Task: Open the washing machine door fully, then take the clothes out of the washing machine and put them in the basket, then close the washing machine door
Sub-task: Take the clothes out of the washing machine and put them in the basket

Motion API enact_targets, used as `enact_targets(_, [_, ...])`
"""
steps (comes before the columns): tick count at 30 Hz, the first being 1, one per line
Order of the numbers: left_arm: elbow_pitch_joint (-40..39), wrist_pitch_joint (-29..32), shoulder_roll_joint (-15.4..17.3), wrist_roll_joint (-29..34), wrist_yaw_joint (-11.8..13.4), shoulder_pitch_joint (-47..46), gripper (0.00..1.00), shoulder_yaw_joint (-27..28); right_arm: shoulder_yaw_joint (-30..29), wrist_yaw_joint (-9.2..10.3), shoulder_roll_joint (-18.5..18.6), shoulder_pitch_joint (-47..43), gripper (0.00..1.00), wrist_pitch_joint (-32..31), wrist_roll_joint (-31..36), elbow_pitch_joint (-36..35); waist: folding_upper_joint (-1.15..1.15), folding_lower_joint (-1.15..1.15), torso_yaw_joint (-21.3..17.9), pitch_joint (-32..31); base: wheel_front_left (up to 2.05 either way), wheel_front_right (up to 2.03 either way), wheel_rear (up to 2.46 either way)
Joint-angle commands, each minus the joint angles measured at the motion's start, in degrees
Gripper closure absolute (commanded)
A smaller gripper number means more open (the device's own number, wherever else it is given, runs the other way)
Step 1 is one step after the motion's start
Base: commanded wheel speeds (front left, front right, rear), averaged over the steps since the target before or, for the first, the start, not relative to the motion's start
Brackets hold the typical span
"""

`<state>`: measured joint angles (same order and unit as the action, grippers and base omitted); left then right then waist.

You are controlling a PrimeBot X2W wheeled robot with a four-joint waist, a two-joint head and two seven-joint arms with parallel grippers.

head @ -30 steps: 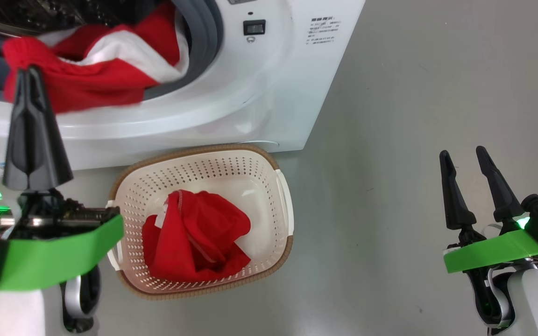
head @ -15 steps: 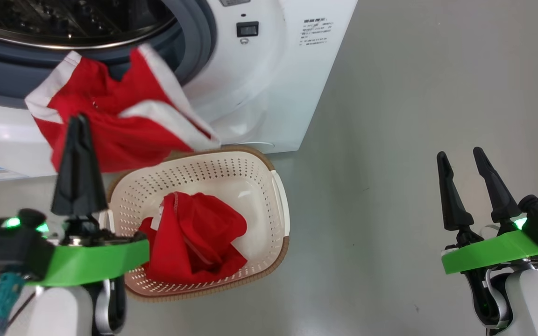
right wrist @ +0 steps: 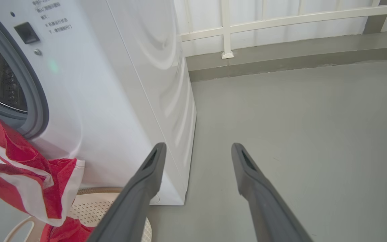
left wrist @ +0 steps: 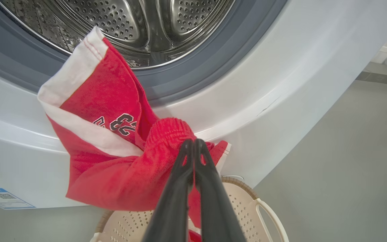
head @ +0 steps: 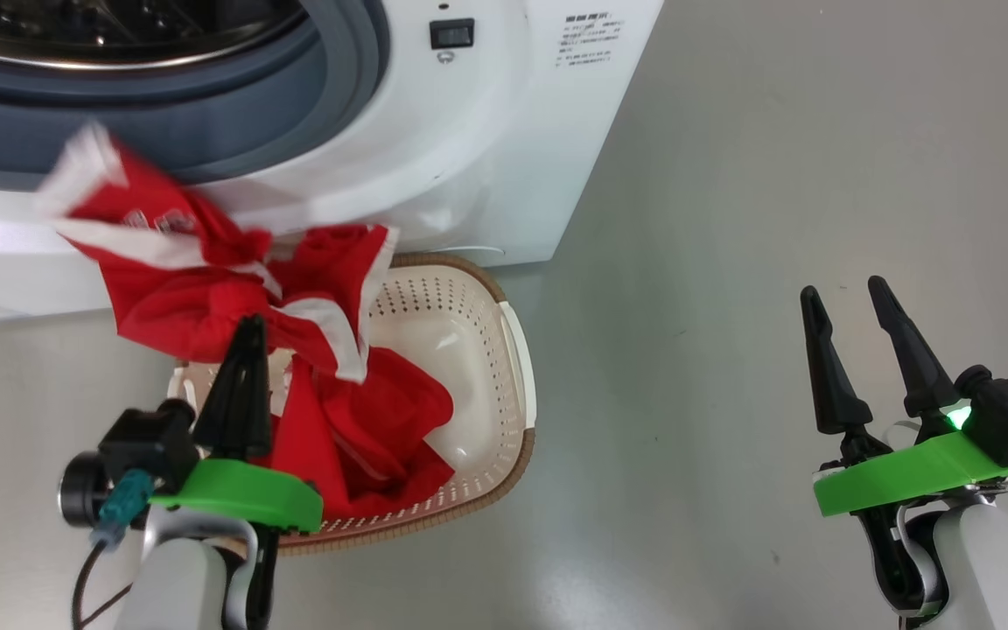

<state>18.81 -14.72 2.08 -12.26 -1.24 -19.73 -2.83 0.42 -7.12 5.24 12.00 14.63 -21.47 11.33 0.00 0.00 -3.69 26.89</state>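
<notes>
Over 10 o'clock corner of basket point(head: 517, 367), left gripper point(head: 248, 328) clamped on red-white shorts point(head: 180, 280), now out of washing machine point(head: 486, 131). Basket holds red garment point(head: 381, 429). Right gripper point(head: 845, 293) at 4 o'clock, fingers apart, empty.

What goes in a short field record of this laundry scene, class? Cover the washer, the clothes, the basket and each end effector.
washing machine: opening uncovered, steel drum visible
left end effector: shut on red and white garment, which hangs in front of the washer, over the basket
basket: on the floor in front of the washer, holding a red garment
right end effector: open, holding nothing, off to the right over the floor
</notes>
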Motion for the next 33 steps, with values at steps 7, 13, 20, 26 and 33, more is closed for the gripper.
enact_targets(7, [9.20,-0.28,0.80,0.10,-2.01,-4.22,1.00,-1.29,1.29,-0.36,0.08,1.50,0.00,0.37,-0.15,-1.50,0.00,0.00,-1.25,3.29,0.00,0.00,0.00])
enact_targets(13, [15.48,-0.28,0.80,-1.21,-2.19,-6.47,1.00,-2.07,1.11,-0.36,-0.05,2.31,0.00,0.37,-0.13,-1.85,0.00,0.00,-1.64,5.53,0.00,0.00,0.00])
enact_targets(20, [23.88,-0.28,0.80,-2.31,-2.67,-11.13,1.00,-2.26,1.07,-0.36,-0.11,3.72,0.00,0.37,-0.08,-2.44,0.00,0.00,-1.85,9.19,0.00,0.00,0.00])
enact_targets(26, [31.13,-0.28,0.80,-2.12,-3.01,-14.91,1.00,-2.53,1.31,-0.36,-0.26,4.76,0.00,0.37,0.02,-3.02,0.00,0.00,-2.03,12.04,0.00,0.00,0.00])
enact_targets(33, [36.65,-0.28,0.80,-1.46,-2.89,-18.88,1.00,-1.57,1.24,-0.36,-0.17,5.82,0.00,0.37,-0.01,-3.34,0.00,0.00,-2.05,14.43,0.00,0.00,0.00])
